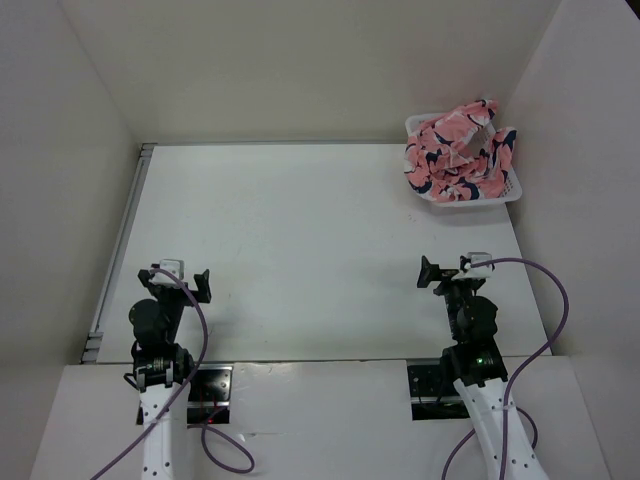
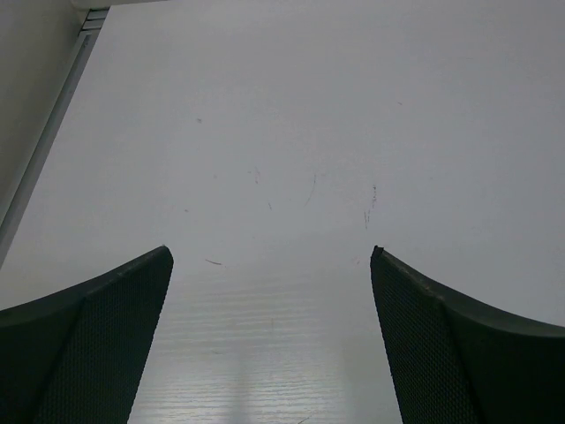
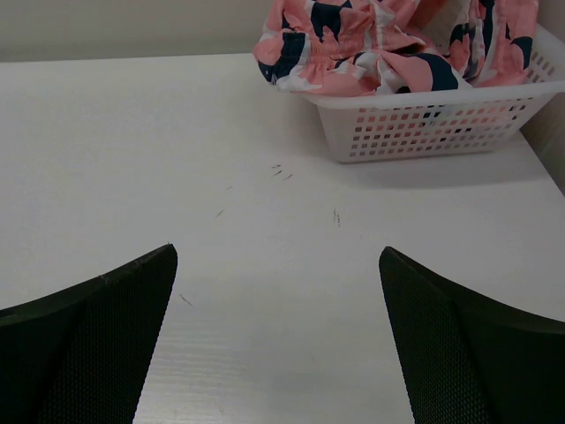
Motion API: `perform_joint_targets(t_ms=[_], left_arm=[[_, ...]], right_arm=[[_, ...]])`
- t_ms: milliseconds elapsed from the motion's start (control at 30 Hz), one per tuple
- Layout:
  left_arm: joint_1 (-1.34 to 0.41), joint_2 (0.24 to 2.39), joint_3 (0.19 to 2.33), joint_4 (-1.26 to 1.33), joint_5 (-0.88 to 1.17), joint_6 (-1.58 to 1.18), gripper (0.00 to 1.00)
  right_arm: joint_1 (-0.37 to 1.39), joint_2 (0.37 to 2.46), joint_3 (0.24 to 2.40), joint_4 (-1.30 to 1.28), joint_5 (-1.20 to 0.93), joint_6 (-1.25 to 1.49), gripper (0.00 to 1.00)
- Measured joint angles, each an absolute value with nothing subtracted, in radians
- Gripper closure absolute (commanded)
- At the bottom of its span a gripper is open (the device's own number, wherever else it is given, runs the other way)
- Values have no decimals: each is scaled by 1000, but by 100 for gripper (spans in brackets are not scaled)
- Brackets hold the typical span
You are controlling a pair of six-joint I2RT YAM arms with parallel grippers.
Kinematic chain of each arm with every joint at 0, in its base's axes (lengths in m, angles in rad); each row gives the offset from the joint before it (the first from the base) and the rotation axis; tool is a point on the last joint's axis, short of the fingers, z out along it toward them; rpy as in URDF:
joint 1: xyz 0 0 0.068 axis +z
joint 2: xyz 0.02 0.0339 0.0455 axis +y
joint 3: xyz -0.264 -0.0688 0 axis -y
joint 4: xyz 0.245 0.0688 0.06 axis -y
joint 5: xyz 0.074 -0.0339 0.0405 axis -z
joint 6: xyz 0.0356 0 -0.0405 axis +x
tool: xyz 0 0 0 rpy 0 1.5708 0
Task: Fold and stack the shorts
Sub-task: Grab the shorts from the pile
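Note:
The salmon-pink shorts [image 1: 458, 150] with navy-and-white shark shapes lie heaped in a white mesh basket [image 1: 505, 192] at the far right corner of the table. They also show in the right wrist view [image 3: 371, 44], spilling over the basket's rim [image 3: 424, 124]. My left gripper [image 1: 180, 282] is open and empty near the table's front left; only bare table shows between its fingers [image 2: 88, 344]. My right gripper [image 1: 452, 272] is open and empty at the front right, well short of the basket, its fingers [image 3: 468, 344] wide apart.
White walls close in the table at the back and on both sides. A metal rail [image 1: 118, 250] runs along the left edge and shows in the left wrist view [image 2: 44, 150]. Two black base plates [image 1: 210, 390] sit at the near edge.

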State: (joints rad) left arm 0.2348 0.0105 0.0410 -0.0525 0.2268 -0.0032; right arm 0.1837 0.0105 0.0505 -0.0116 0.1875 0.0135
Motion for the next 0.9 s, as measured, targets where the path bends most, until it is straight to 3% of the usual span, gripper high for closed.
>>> perform_joint_targets(t_ms=[200,267,433,600,700,767,900], left_arm=[[235,10,41,-54,255,-4,1],[235,10,41,-68,353,-3,1],[234,10,41,-32,603,-4,1],[214,60,68,146,642,-4,1],[184,234,192,182,622,-4,1],[164,403,328,174,609,-5,1],[97,947,825,107,552,-5,1]], right_arm=[[184,10,51,-12,185,13,0],[184,10,51,-11,152,-8,1],[184,10,46,96,-142,-373,0],[185,11,43,231,-397,-715,0],[200,67,91,298,-481,-776,0],[237,262,252,254,-497,-811,0],[313,788,741,212,-342,-713,0]])
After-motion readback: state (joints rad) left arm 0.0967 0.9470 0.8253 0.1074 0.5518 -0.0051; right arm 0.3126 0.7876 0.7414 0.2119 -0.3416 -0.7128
